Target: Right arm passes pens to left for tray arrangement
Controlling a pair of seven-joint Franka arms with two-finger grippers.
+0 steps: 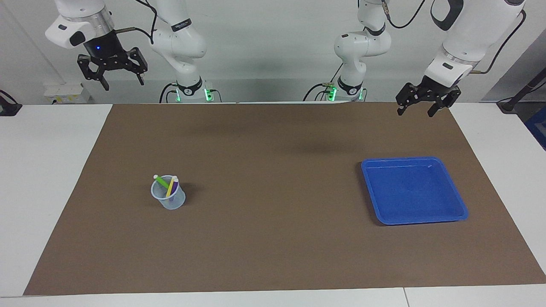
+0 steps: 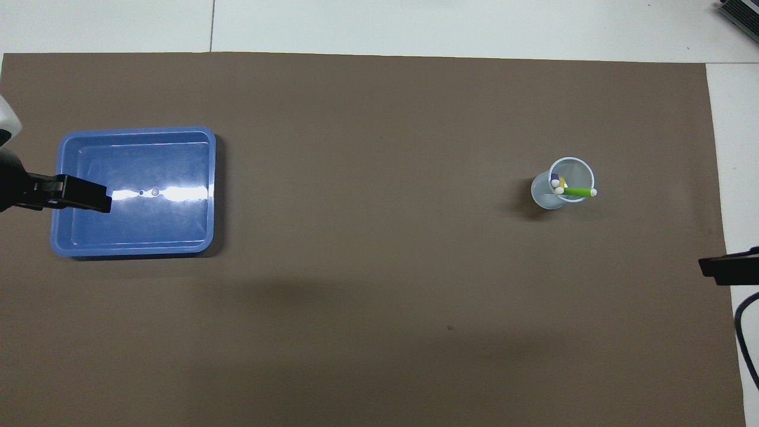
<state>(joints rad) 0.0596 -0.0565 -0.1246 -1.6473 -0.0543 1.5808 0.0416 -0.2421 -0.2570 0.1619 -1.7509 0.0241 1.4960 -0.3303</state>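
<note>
right pincer point(image 1: 121, 81): raised, jaws wide, empty, waiting | pens point(image 1: 167, 184): standing in clear cup point(image 1: 169, 198) on desk mat point(image 1: 273, 238), right arm's end | tray point(image 1: 452, 215): left arm's end | left pincer point(image 1: 422, 108): raised, jaws wide, empty

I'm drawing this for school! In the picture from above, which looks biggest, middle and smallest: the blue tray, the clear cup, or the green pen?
Largest to smallest, as seen from above:
1. The blue tray, by far.
2. The clear cup, much smaller.
3. The green pen, a thin stick leaning in the cup.
</note>
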